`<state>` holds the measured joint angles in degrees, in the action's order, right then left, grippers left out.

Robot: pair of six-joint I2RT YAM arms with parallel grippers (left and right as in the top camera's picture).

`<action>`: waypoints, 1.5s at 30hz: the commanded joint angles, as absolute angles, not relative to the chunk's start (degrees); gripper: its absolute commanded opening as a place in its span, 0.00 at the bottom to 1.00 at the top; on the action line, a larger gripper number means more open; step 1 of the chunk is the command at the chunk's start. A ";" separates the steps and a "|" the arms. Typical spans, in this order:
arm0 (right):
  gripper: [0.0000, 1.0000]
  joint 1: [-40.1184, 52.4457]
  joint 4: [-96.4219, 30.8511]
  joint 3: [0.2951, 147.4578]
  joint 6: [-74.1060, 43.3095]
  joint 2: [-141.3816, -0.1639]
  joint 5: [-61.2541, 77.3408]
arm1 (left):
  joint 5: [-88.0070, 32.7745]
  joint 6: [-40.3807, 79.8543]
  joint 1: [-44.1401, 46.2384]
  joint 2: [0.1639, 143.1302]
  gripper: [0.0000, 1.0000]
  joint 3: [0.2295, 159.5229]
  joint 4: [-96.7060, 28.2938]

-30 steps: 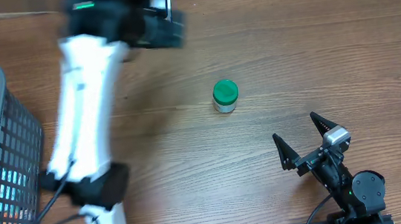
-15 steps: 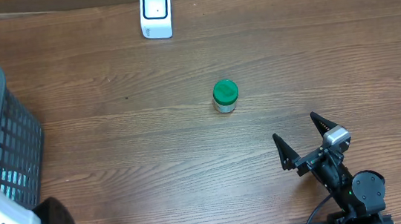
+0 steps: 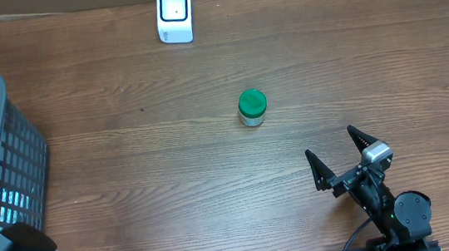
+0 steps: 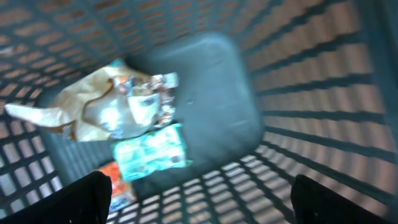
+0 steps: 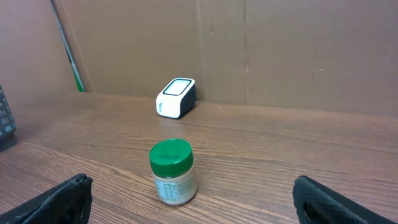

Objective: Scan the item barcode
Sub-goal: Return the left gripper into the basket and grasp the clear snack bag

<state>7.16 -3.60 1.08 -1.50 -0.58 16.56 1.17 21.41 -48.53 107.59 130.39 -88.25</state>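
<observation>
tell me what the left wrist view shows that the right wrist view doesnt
Only the left wrist: the inside of the basket, with a crinkled foil packet, a teal packet and an orange packet on its floor. Only the right wrist: the green-lidded jar upright on the wooden table, with the white scanner behind it. Both: dark fingers at the bottom corners, the left gripper and right gripper open, holding nothing.

Wood-grain table, plain brown cardboard wall along its far edge, even indoor light
</observation>
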 commanded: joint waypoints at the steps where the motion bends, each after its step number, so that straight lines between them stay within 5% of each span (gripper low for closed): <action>1: 1.00 6.96 -3.25 0.49 -1.43 -0.16 16.80 | 7.20 22.96 -50.70 107.87 0.94 124.46 -85.93; 18: 1.00 6.96 -3.25 0.49 -1.43 -0.16 16.80 | 9.61 -7.81 -52.14 107.90 0.98 97.93 -55.72; 45: 1.00 6.96 -3.25 0.49 -1.43 -0.16 16.80 | 9.63 -19.31 -52.56 117.73 0.99 97.12 -54.08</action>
<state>7.16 -3.64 1.08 -1.50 -0.58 16.56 9.28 -18.22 -52.25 115.74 97.56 -54.22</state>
